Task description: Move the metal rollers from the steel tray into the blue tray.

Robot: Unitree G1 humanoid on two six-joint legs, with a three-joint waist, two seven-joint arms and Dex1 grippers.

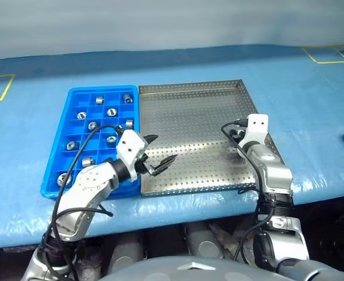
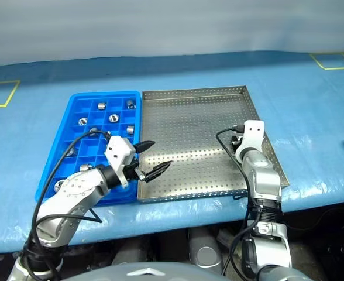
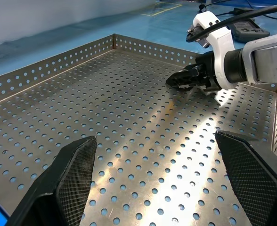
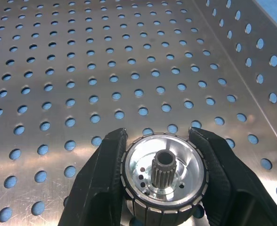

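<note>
A small shiny silver metal roller [image 4: 164, 178], its toothed hollow hub facing back up toward the wrist, sits clamped between the right pincer's [image 4: 163, 181] black fingers over the perforated square steel tray [image 1: 189, 126], near its right rim. That forearm slopes down and forward. The left pincer [image 1: 158, 157], jaws apart, hangs level at the tray's left edge beside the bright blue compartmented plastic tray [image 1: 77, 93].

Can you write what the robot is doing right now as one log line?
right gripper: shut on metal roller over steel tray | left gripper: open, empty | blue tray: holds rollers
</note>
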